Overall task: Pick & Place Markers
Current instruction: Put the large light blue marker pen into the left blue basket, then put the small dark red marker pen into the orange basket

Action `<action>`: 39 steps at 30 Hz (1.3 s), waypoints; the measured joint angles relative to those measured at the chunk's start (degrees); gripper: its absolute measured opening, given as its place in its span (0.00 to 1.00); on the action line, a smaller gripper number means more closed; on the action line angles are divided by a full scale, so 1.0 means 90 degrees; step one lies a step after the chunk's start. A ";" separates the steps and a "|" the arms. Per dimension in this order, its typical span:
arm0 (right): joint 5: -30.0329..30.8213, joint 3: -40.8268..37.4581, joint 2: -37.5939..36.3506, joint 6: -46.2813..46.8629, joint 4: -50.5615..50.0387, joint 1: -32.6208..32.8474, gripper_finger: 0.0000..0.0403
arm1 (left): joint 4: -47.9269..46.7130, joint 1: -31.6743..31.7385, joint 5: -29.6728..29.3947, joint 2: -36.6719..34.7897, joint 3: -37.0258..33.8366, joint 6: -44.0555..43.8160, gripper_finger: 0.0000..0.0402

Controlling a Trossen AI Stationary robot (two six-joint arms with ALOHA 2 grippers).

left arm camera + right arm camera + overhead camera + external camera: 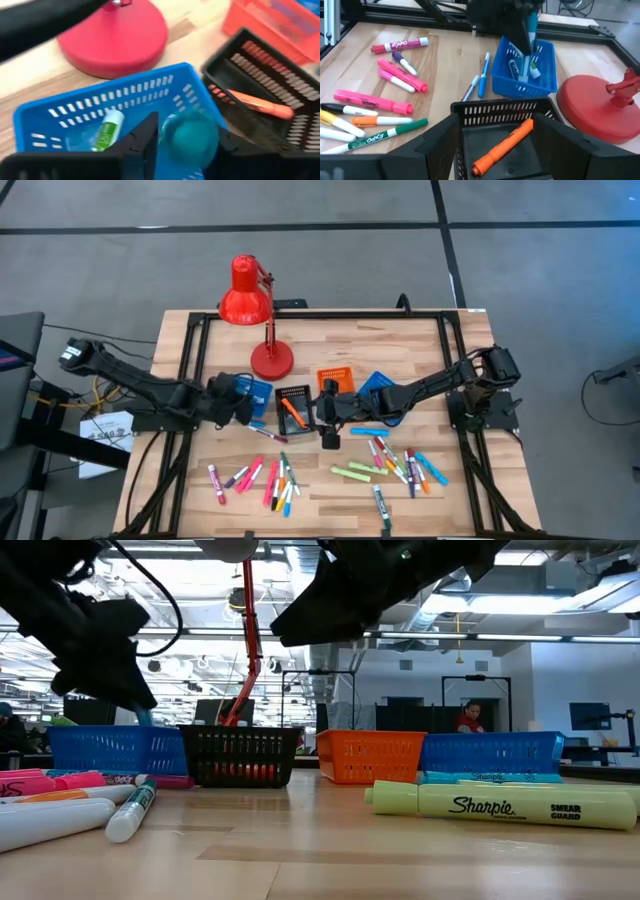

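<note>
Left gripper [187, 150] over blue tray [60, 112] beside red lamp [250, 305], fingers around teal marker [187, 137], grip cannot be told. Right gripper [495, 150] spread wide over black tray [505, 112] holding orange marker [502, 146].

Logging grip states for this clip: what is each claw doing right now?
Left claw: over the blue tray, teal marker between its fingers; grip cannot be told.
Right claw: open, empty, over the black tray.

Wood worktop [330, 500] carries red lamp [270, 360], a row of trays: blue [258, 393], black [292, 400], orange [336, 378], blue [376, 384]; markers [395, 460] scattered loose along its near half.
</note>
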 joint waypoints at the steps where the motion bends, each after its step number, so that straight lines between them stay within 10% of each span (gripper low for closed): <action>1: 0.0000 0.0000 0.0000 0.0000 0.0038 0.0000 0.62 | 0.0002 0.0072 0.0002 0.0024 0.0000 0.0046 0.31; 12: -0.0022 0.0000 0.0000 0.0000 0.0287 0.0000 0.62 | 0.0036 0.0346 0.0023 -0.0806 0.0743 0.2406 0.43; 18: -0.0628 0.0000 0.0000 0.0002 0.0289 -0.0001 0.62 | 0.0270 0.0127 0.1608 -0.1012 0.0822 0.3143 0.38; 28: -0.0731 0.0000 0.0000 0.0007 0.0284 0.0009 0.62 | 0.2096 -0.1075 0.2394 0.0795 0.0202 0.4165 0.31; 39: -0.0731 0.0000 0.0000 0.0007 0.0286 -0.0002 0.62 | 0.2987 -0.0615 0.2384 0.2674 0.0381 0.5294 0.31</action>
